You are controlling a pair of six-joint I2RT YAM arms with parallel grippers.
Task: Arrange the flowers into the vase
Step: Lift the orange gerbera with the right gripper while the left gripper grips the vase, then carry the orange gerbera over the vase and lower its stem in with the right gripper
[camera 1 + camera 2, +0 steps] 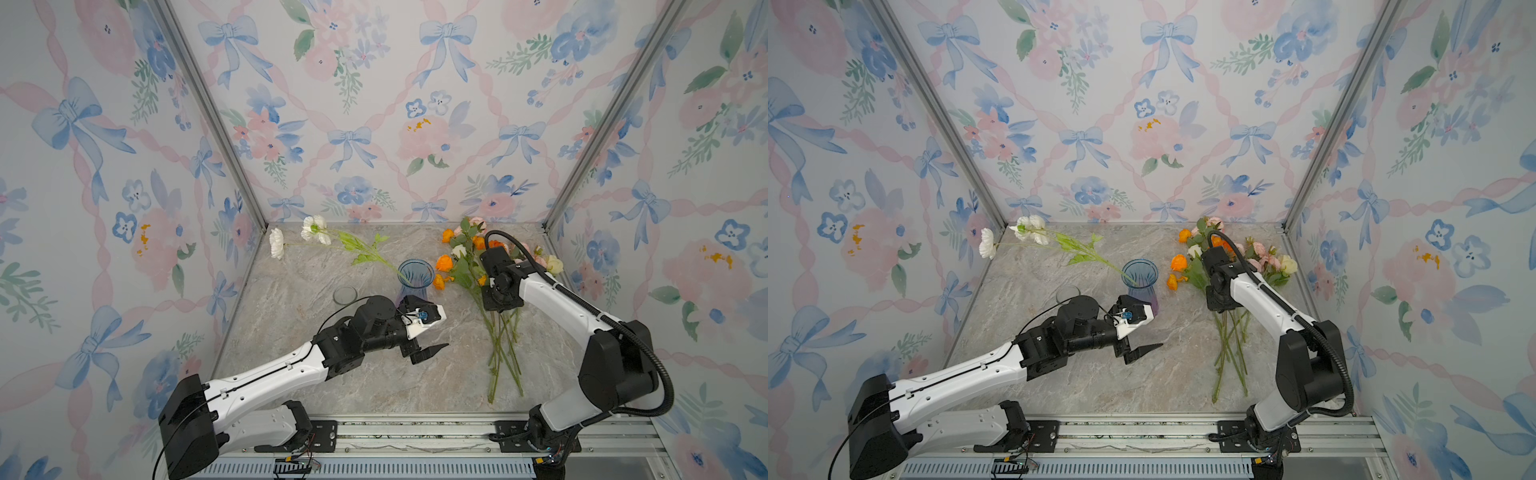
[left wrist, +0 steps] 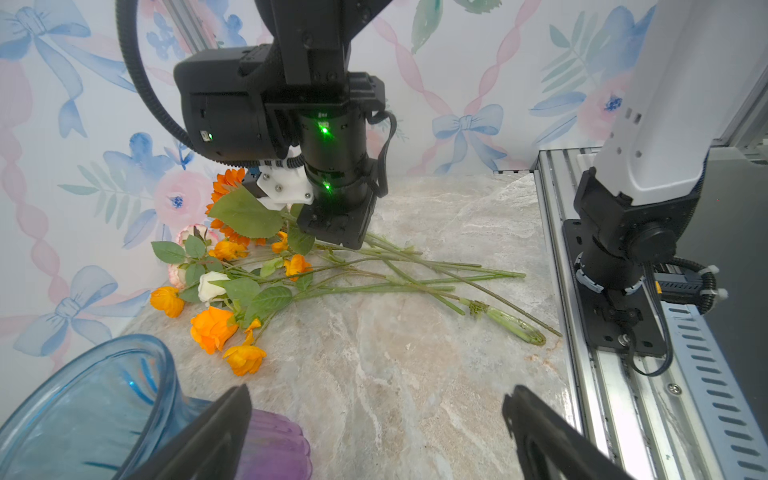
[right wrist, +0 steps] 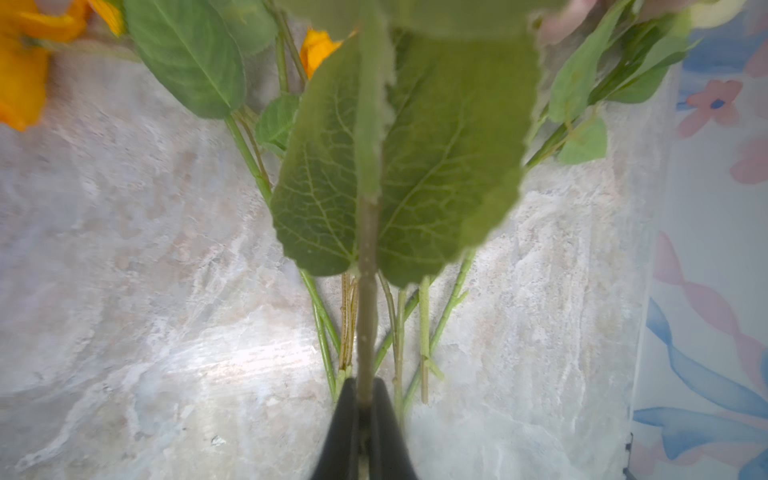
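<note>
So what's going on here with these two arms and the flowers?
The vase is being filled. One white spray already leans in it. The right gripper is shut on a stem among the flowers lying on the table. The left gripper hovers open beside the vase.

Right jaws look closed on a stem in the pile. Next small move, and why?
Probably lift the right gripper straight up a little. Its jaws are shut on one leafy stem while the other flowers lie crossed beneath it on the table; a short rise should separate it before heading to the vase.
</note>
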